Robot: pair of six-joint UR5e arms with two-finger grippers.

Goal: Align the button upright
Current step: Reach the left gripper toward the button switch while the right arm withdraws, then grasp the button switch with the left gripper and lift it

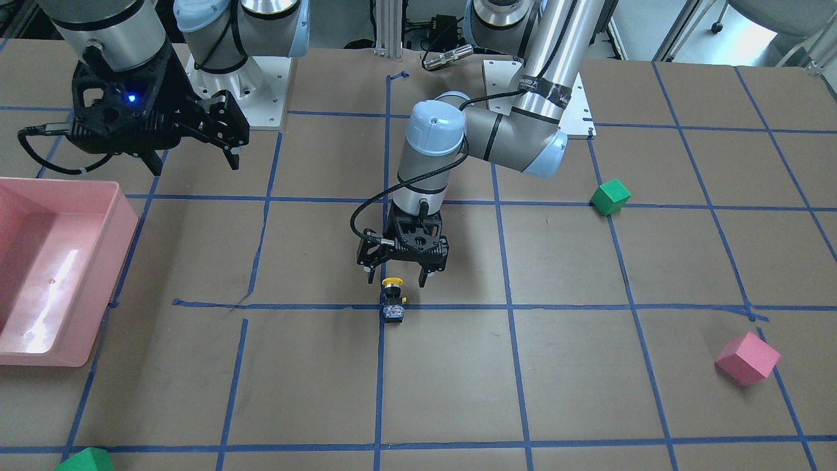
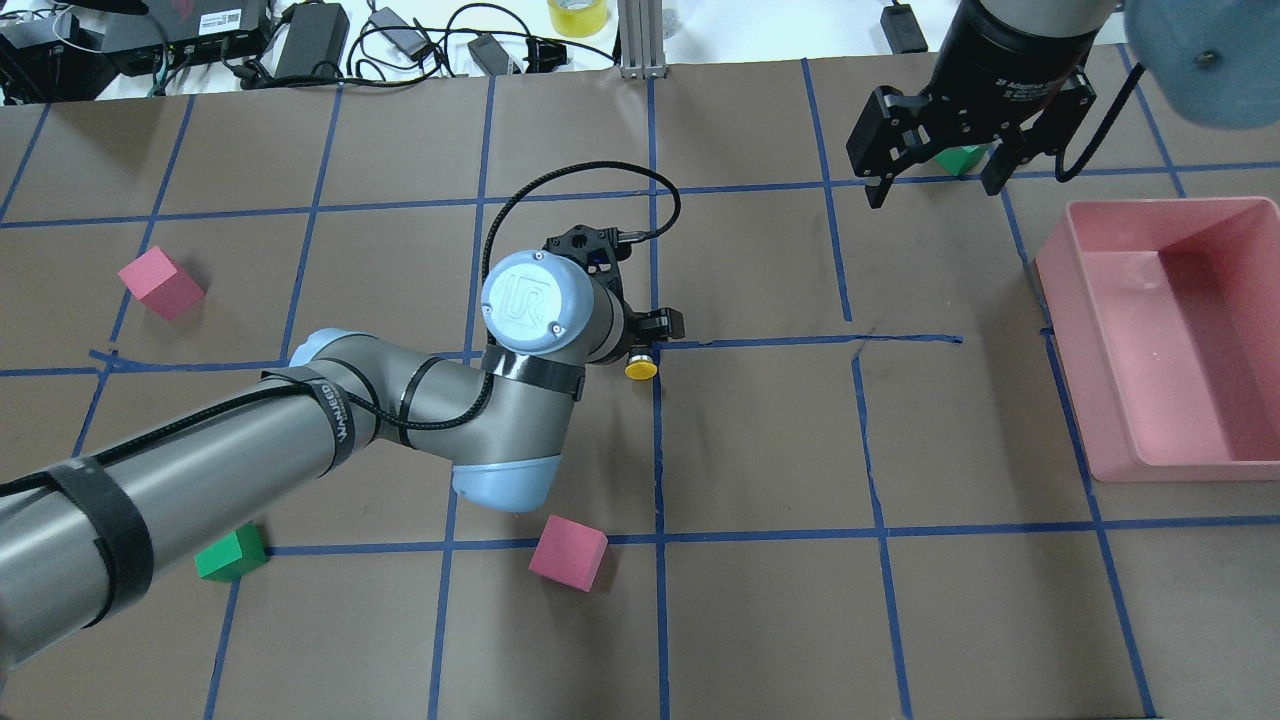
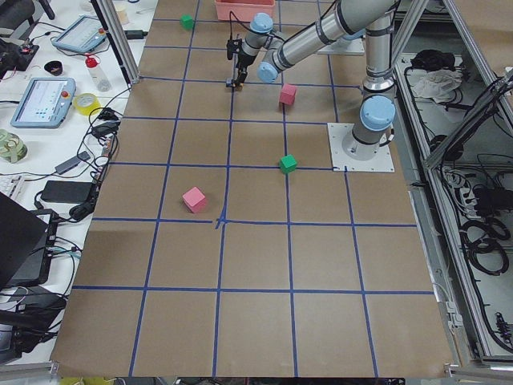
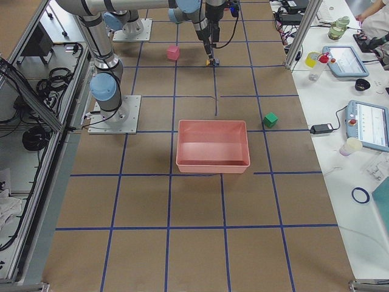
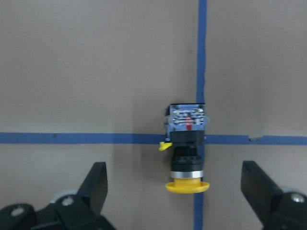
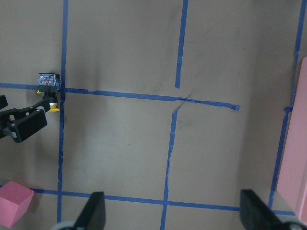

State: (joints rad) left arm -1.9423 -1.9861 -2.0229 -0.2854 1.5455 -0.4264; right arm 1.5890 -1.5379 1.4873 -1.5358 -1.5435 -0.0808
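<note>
my left claw [image 1: 396,275] hangs released low over the bench [image 1: 588,392], its fingers spread wide either side of the button [image 5: 186,143]. the button lies on its side on a crossing of blue tape [image 5: 72,138], yellow cap toward the claw and block base away, touching neither finger. there is bare bench on every side of it. the nearest pink cube [image 2: 568,553] sits well apart. my right claw [image 2: 935,188] hovers released, high up near the pink bin [image 2: 1150,203].
</note>
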